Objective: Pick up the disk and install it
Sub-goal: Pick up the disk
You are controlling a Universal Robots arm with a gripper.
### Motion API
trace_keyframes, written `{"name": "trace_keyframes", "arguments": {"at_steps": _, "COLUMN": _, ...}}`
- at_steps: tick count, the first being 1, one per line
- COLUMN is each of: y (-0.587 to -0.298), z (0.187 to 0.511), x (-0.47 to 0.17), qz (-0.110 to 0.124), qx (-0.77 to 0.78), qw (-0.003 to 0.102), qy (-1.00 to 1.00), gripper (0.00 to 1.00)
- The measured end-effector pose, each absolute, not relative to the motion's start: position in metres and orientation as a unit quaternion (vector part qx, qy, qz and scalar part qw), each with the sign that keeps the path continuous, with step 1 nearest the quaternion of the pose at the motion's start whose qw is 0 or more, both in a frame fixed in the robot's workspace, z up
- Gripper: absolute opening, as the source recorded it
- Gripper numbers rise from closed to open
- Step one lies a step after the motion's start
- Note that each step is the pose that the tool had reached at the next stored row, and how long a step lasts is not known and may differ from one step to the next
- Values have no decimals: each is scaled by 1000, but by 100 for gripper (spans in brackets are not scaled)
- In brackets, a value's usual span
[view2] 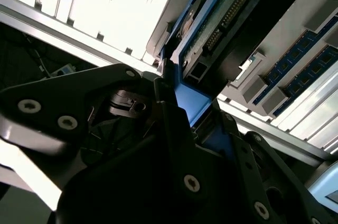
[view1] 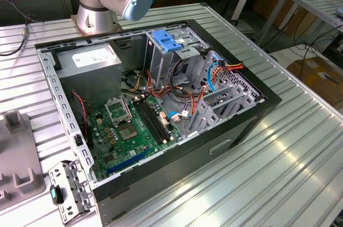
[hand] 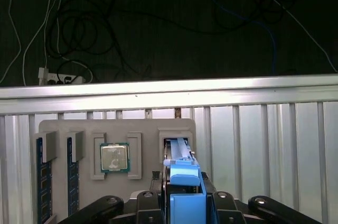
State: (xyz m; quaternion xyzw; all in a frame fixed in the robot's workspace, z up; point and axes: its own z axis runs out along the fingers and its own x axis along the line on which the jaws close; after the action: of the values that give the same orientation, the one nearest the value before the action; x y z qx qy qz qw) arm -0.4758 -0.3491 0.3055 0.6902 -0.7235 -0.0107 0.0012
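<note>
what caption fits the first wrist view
The gripper holds the disk at the grey tray, chip alongside.

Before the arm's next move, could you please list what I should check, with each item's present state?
1. Grip: the gripper clamps the blue rail of the disk: ok.
2. Clearance: disk free of its slot in the grey fixture tray: not ok, still in the slot.
3. Neighbours: processor and memory modules seated in the tray: ok.
4. Target: drive cage in the computer case free to take it: cannot tell.
5. Path: cables kept off the drive cage: not ok, they hang beside it.
</note>
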Motion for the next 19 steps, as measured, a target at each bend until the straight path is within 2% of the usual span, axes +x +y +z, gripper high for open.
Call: {"name": "trace_keyframes", "arguments": {"at_steps": 19, "y": -349, "z": 329, "x": -476, "qz": -11, "qx": 690, "qw": 1, "qy": -723, "gripper": 37}}
